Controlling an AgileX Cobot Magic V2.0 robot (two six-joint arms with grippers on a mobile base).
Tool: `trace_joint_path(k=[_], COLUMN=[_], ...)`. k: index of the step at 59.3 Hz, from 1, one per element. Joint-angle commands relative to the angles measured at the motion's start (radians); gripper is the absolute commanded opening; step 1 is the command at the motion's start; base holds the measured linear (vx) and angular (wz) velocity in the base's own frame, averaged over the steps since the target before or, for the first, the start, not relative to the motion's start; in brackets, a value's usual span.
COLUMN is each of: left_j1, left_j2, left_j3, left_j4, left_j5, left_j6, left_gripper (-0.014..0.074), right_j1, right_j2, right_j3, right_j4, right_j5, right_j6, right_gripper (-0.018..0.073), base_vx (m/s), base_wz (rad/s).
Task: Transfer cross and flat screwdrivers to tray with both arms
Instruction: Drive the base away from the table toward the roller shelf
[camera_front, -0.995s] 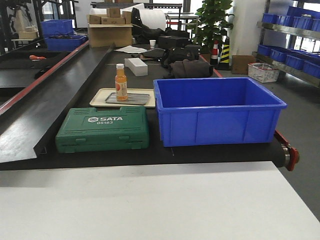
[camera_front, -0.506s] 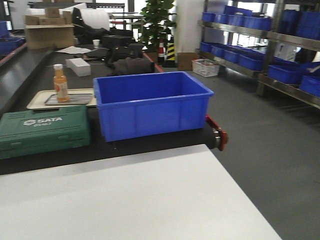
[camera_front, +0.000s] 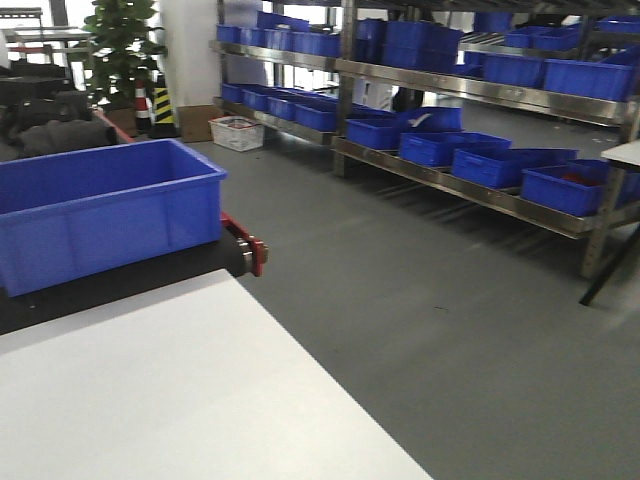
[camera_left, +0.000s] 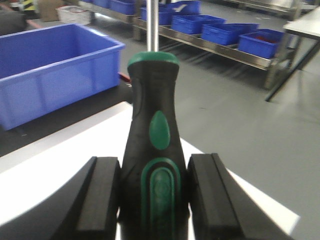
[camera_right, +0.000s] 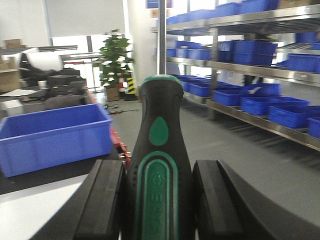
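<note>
Step in hand, as judged: carriage, with both tools held off the surface and neither yet delivered. The left pincer is narrowed to handle width, its black pads pressed against the flanks of a slim black-handled screwdriver with green inlays, whose thin steel shaft points to 12 o'clock in the left wrist view. The right pincer is closed in the same way on a second black-and-green screwdriver, shaft also toward 12 o'clock. Both tips run out of frame, so cross cannot be told from flat. The large matt-grey metal tray appears in no view, and its position cannot be stated. The front view shows the white worktop at 7 o'clock, a deep blue plastic crate at 9 o'clock, grey floor at 4 o'clock and steel shelving with blue bins from 12 to 3 o'clock. Neither arm shows there. The next move likely calls for bringing the tray into view, then lowering each tool inside its rim before either grip is released.
</note>
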Motion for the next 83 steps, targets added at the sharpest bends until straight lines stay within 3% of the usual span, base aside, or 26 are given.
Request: trace_joint_path(k=[1,44,83], left_j1=[-0.003,-0.003,-0.003], left_j2=[0.002,0.0,-0.006], left_j3=[-0.027,-0.027,-0.027], left_j4=[-0.014,-0.014,-0.014], left_j5=[-0.1,-0.1,-0.097], left_j6=[0.0,0.0,0.0], left_gripper=[0.0001,0.0001,0.0001], right_j1=[0.0,0.0,0.0], right_j2=[0.008,0.008,0.008], right_j3=[-0.028,-0.028,-0.028], right_j4=[-0.003,-0.003,-0.003], right_j5=[-0.102,-0.102,-0.105], right_j6=[-0.005,-0.005,-0.005], right_gripper=[-0.0008,-0.0008,-0.0008], base_vx=[-0.16,-0.1,0.15], base_wz=[-0.6,-0.58,-0.71])
